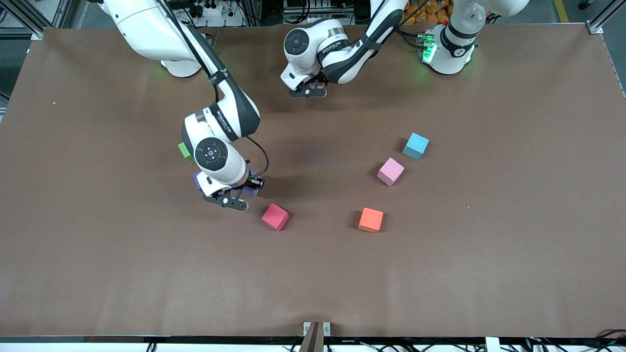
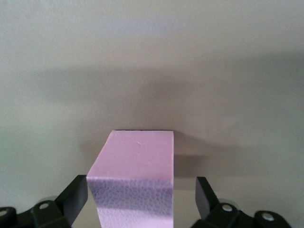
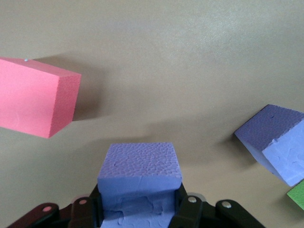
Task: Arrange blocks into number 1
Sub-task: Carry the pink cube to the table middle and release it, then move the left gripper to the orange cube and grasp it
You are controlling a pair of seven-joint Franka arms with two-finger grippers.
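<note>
Front view: the right arm reaches down from its base, wrist bent over, and the right gripper point(image 1: 229, 200) sits low over the brown table point(image 1: 489, 244). A purple block point(image 1: 251, 191) shows only as a sliver beside it. A second purple block point(image 1: 197, 180) and a green cube point(image 1: 185, 150) peek out from under the same arm, mostly covered by it. A red block point(image 1: 275, 216) lies just beside the gripper, nearer the camera. The left arm folds back on itself, and the left gripper point(image 1: 309, 91) is low over the table close to the bases, with a pink block point(image 1: 318, 86) barely visible at it. Toward the left arm's end lie a blue cube point(image 1: 415, 145), a second pink block point(image 1: 390, 171) just nearer than it, and an orange block point(image 1: 370, 219) nearer still. Metal framing and cables edge the table top.

Left wrist view: the pink block point(image 2: 135, 166) rests on the table between spread fingers point(image 2: 73, 194), with a gap on each side, so nothing is gripped.

Right wrist view: the fingers point(image 3: 183, 204) are clamped on the purple block point(image 3: 140, 168). I cannot tell whether it touches the table. The red block point(image 3: 35, 97), the second purple block point(image 3: 273, 142) and a corner of the green cube point(image 3: 298, 194) are cut off at the edges.
</note>
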